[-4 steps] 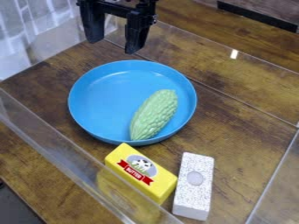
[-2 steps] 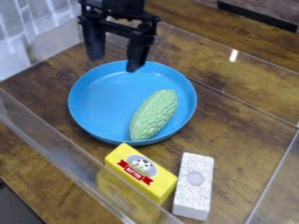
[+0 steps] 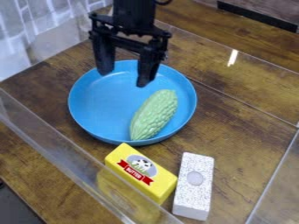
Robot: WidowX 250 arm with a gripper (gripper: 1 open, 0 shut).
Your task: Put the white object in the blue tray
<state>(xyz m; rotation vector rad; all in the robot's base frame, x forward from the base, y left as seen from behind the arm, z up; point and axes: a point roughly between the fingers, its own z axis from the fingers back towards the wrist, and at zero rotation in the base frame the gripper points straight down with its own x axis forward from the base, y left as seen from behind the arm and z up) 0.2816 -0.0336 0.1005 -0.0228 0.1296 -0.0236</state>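
gripper spread, empty, above blue tray at its 12 o'clock rim | white object lay on table, outside tray toward 5 o'clock, beside yellow box

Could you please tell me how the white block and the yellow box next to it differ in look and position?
The white block is pale and speckled with a faint round emblem; the yellow box is bright yellow with a red label. The white block lies nearer the table's right front edge, while the yellow box sits closer to the blue tray. Both are rectangular and lie outside the tray.
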